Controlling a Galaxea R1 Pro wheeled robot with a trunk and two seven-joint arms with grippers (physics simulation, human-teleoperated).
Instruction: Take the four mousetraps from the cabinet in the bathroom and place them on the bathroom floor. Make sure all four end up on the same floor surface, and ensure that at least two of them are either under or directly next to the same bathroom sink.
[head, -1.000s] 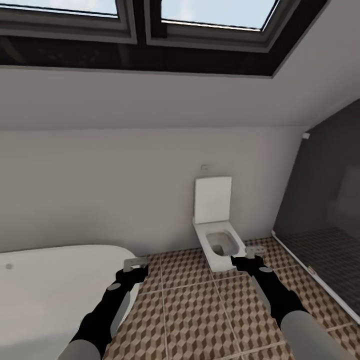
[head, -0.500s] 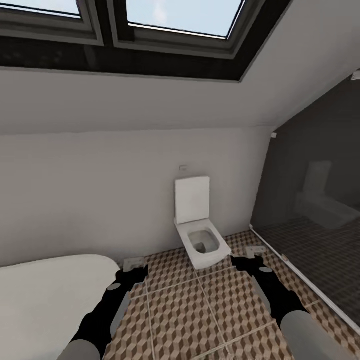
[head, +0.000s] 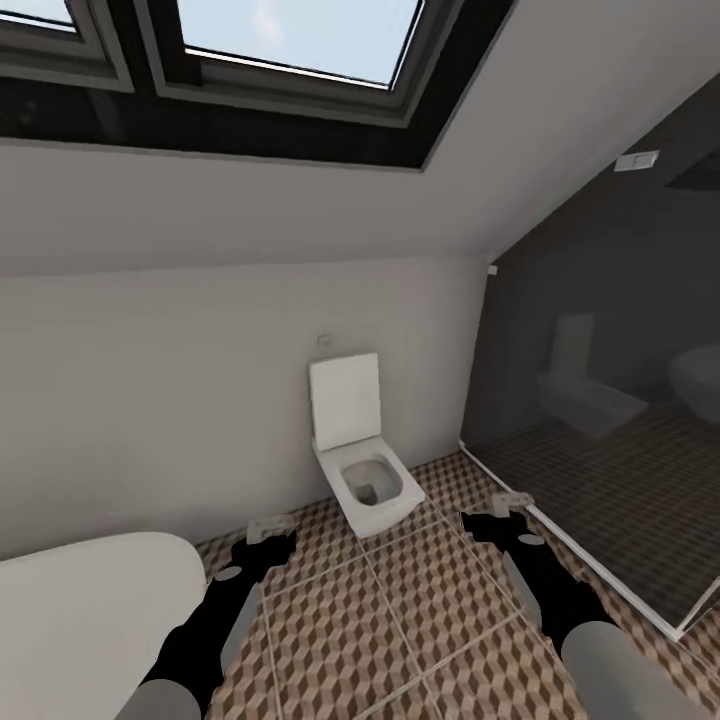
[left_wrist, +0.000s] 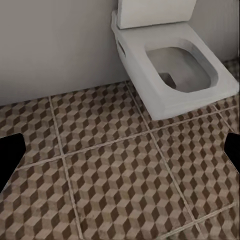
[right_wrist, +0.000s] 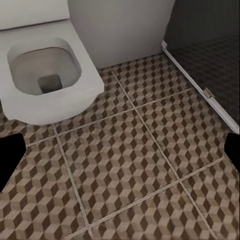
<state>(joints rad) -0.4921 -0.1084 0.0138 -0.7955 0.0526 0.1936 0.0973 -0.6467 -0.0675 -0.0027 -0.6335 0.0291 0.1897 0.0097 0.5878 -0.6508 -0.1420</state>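
No mousetraps or cabinet are in view. The bathroom floor (head: 400, 620) with its brown, beige and white cube-pattern tiles spreads out ahead of me. My left gripper (head: 270, 530) is held low over the floor by the bathtub's end, open and empty. My right gripper (head: 505, 508) hovers over the tiles right of the toilet, also open and empty. In the left wrist view the left gripper (left_wrist: 120, 152) has its black fingertips (left_wrist: 11, 155) far apart over bare tiles. The right gripper (right_wrist: 120, 152) looks the same, with its fingertips (right_wrist: 10, 157) wide apart.
A white toilet (head: 365, 485) with its lid up stands against the pale wall ahead. A white bathtub (head: 80, 620) fills the lower left. A dark glass shower enclosure (head: 600, 420) with a pale floor rail closes off the right. A skylight (head: 290, 40) sits in the sloped ceiling.
The whole view has swung to the right: toilet and bathtub slide left in the picture and more of the shower glass shows. Both arms keep the same pose, grippers still open.
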